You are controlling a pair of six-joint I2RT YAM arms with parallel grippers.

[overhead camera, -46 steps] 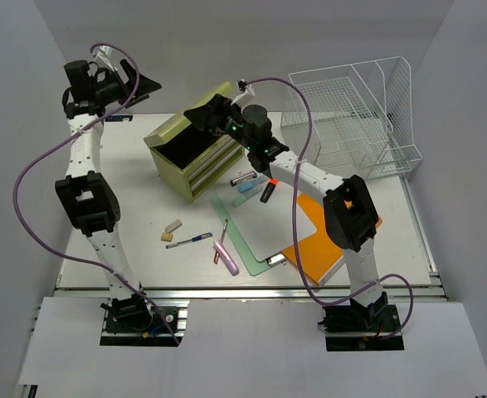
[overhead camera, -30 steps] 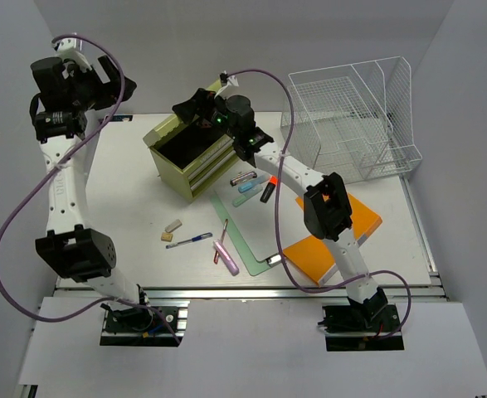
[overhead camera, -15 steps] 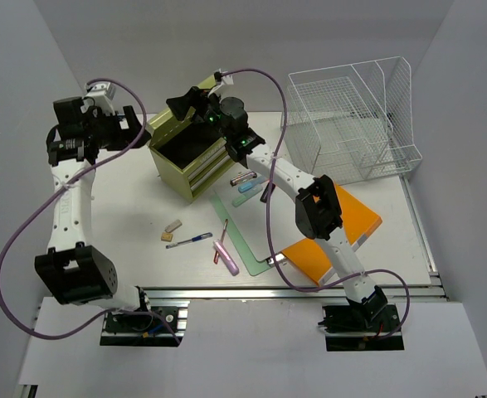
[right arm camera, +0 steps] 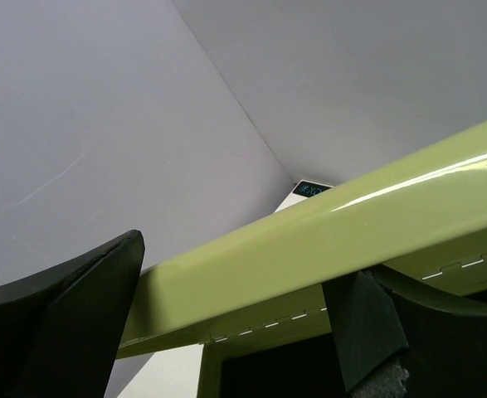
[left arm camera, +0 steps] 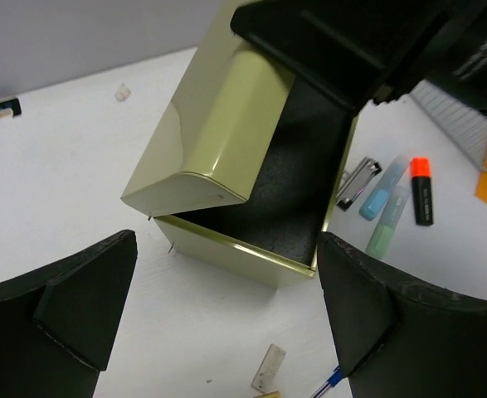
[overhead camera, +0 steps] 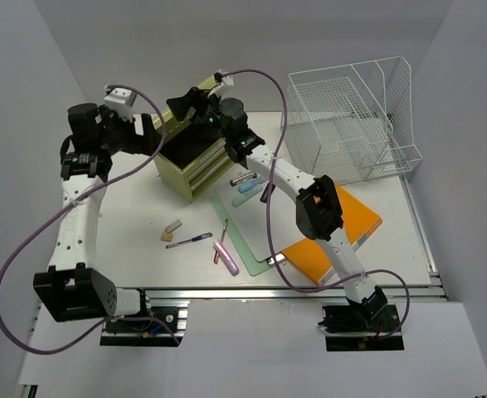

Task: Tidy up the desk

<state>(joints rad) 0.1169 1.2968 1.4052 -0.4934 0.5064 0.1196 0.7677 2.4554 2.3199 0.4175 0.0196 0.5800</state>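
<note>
The desk [overhead camera: 127, 207] is a white tabletop. An olive-green drawer box [overhead camera: 200, 176] stands on it at the back with its hinged lid [overhead camera: 200, 85] raised and the dark inside showing. My right gripper [overhead camera: 185, 106] is open at the lid's edge; the lid [right arm camera: 326, 224] runs across between its spread fingers [right arm camera: 69, 323]. My left gripper [overhead camera: 153, 141] hangs open just left of the box, with nothing in it. In the left wrist view the open box [left arm camera: 251, 207] lies ahead of its fingers [left arm camera: 85, 315], above bare desk [left arm camera: 60, 166].
An eraser [overhead camera: 171, 230], blue pen [overhead camera: 189, 240] and pink pens [overhead camera: 226, 257] lie in front of the box. A green clipboard [overhead camera: 243, 236], orange folder [overhead camera: 343, 224], silver clip [overhead camera: 243, 177], highlighters [overhead camera: 250, 186] and black-orange marker [overhead camera: 266, 191] lie right of it. A wire tray rack [overhead camera: 351, 116] fills the back right.
My left gripper has swung toward the front from the back left corner to the box's left side. The right gripper tipped the lid further open, then held nearly still.
</note>
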